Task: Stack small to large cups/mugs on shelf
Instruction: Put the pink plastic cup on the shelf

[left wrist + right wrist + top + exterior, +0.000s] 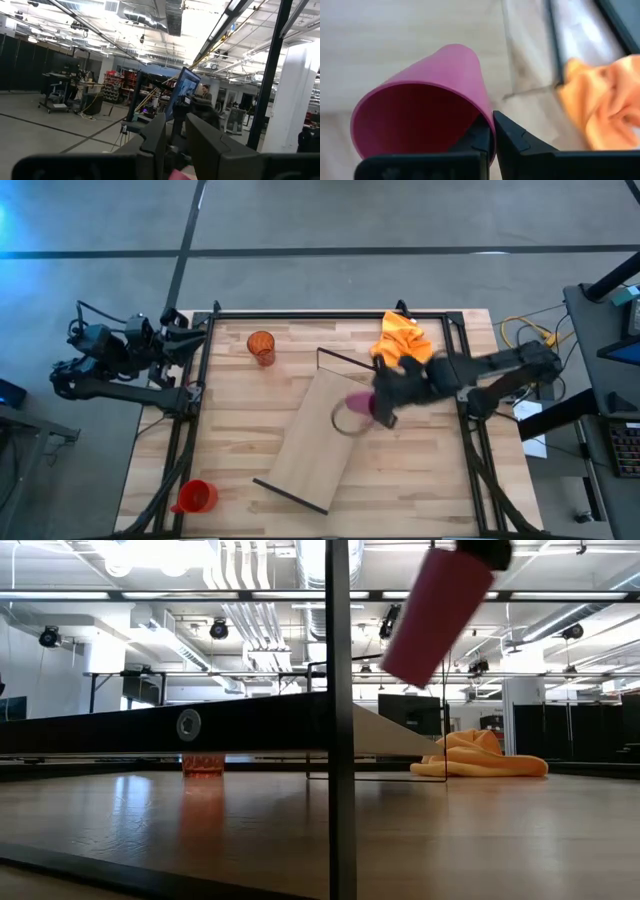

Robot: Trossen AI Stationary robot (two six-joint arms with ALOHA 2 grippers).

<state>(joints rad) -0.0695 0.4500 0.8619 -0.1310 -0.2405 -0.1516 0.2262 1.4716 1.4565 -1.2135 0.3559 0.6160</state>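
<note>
My right gripper point(380, 406) is over the shelf's far right part, shut on the magenta cup point(358, 404), which shows tilted high in the low view point(437, 615). The shelf point(318, 442), a pale board with dark end frames, lies slantwise on the table's middle. The see-through amber tumbler point(261, 347) stands upright on the tabletop near the far edge, also seen in the low view point(203, 762). The red mug point(195, 497) lies at the near left corner. My left gripper point(174, 131) waits off the table's left edge, fingers a little apart and holding nothing. My right gripper pinches the magenta cup's rim point(489, 131), one finger point(476, 140) inside the mouth and the other finger point(517, 142) outside the wall. The cup is lifted clear above the shelf and hangs tilted, its closed bottom point(405, 670) lowest and its mouth up at the gripper.
An orange cloth point(402, 338) lies crumpled at the table's far right corner, close behind my right arm. A dark metal frame point(205, 370) runs around the tabletop. The shelf's dark end post point(340, 740) stands close in front of the low camera.
</note>
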